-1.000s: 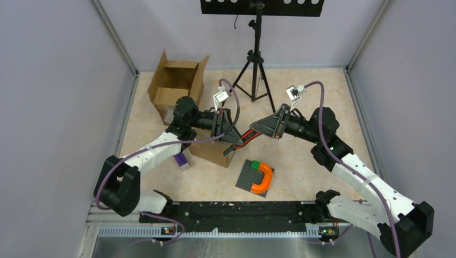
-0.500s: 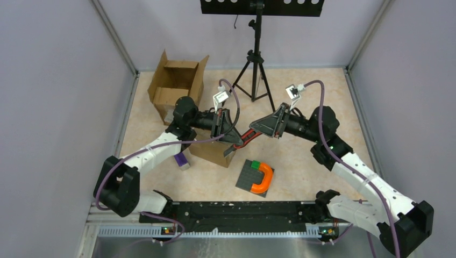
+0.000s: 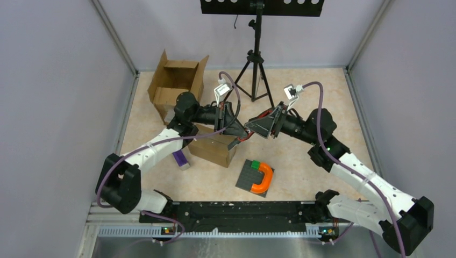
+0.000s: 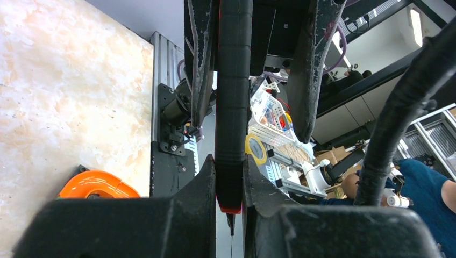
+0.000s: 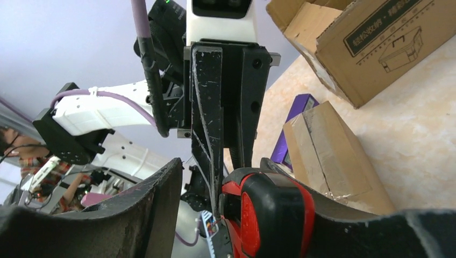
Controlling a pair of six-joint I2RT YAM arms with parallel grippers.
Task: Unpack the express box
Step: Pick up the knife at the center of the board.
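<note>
The express box [image 3: 212, 148] is a small taped cardboard carton on the floor mat, also visible in the right wrist view [image 5: 328, 156]. Above its right end the two arms meet around a red and black box cutter [image 3: 248, 134]. My left gripper [image 3: 235, 141] is shut on the cutter's black handle [image 4: 233, 107], jaws [image 4: 229, 166] pressed to both sides. My right gripper [image 3: 254, 129] stands open around the cutter's other end [image 5: 269, 215]; the cutter rests against one finger, with a clear gap to the other [image 5: 223, 166].
An opened empty carton [image 3: 175, 86] stands at the back left. A purple packet [image 3: 180, 159] lies by the express box's left side. A grey plate [image 3: 247, 180] with an orange U-piece [image 3: 262, 178] and a green brick lies in front. A tripod [image 3: 256, 70] stands behind.
My right gripper has opened off the cutter. My left gripper has closed on it. Both wrists have shifted slightly toward each other and up over the box.
</note>
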